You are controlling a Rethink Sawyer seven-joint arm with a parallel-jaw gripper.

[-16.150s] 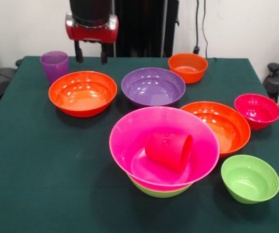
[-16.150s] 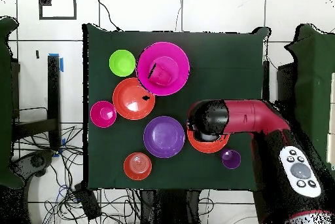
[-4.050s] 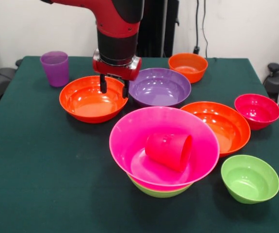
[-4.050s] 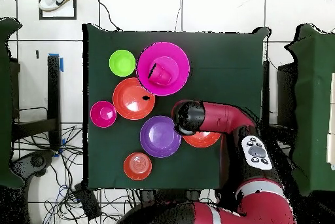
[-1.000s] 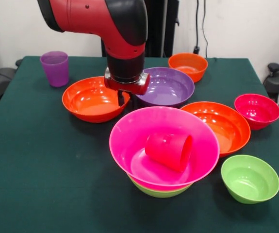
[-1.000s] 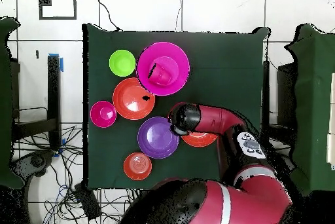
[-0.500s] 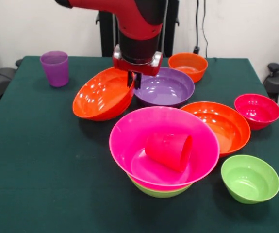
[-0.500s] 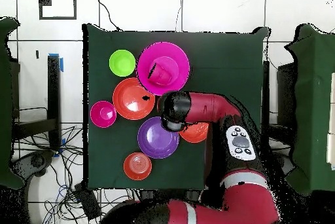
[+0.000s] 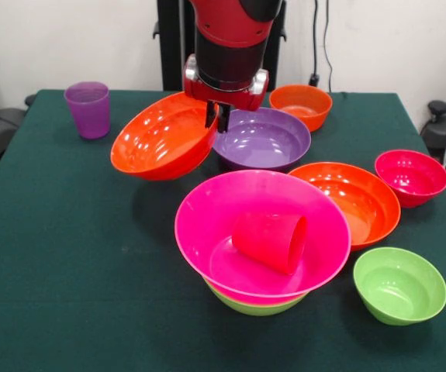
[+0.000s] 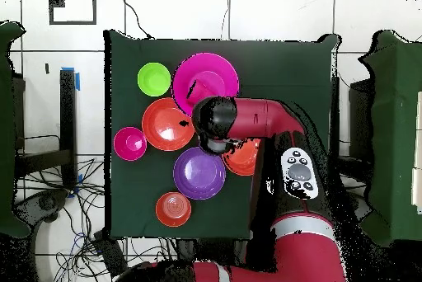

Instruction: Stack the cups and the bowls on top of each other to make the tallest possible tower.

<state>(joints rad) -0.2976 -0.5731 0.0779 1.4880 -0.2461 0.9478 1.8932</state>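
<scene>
Jaws were pinched together on the far right rim of a large orange bowl [image 9: 163, 136], the gripper [image 9: 216, 116] holding it clear of the green tablecloth [image 9: 67, 256], tilted so its open side faced up, to the left and toward the near edge. The red and black arm [image 9: 227, 35] came down from above. Just right of the lifted bowl sat the purple bowl [image 9: 261, 139], upright on the cloth; behind that, a small orange bowl [image 9: 300, 107]. The purple cup [image 9: 88, 108] stood upright at far left, well apart from the rest. Near centre was the tower [image 9: 261, 236]: a wide hot pink bowl [image 9: 207, 225] nested in a lime green bowl [image 9: 254, 306], of which only the lower edge showed. A red-pink cup [image 9: 270, 241] lay on its side inside the pink bowl. To the right, touching the pink bowl's rim, sat a second large orange bowl [image 9: 354, 198]; beyond it a small red-pink bowl [image 9: 410, 177], and nearer, a small lime green bowl [image 9: 399, 285]. Overhead, the arm hid most of the lifted bowl.
</scene>
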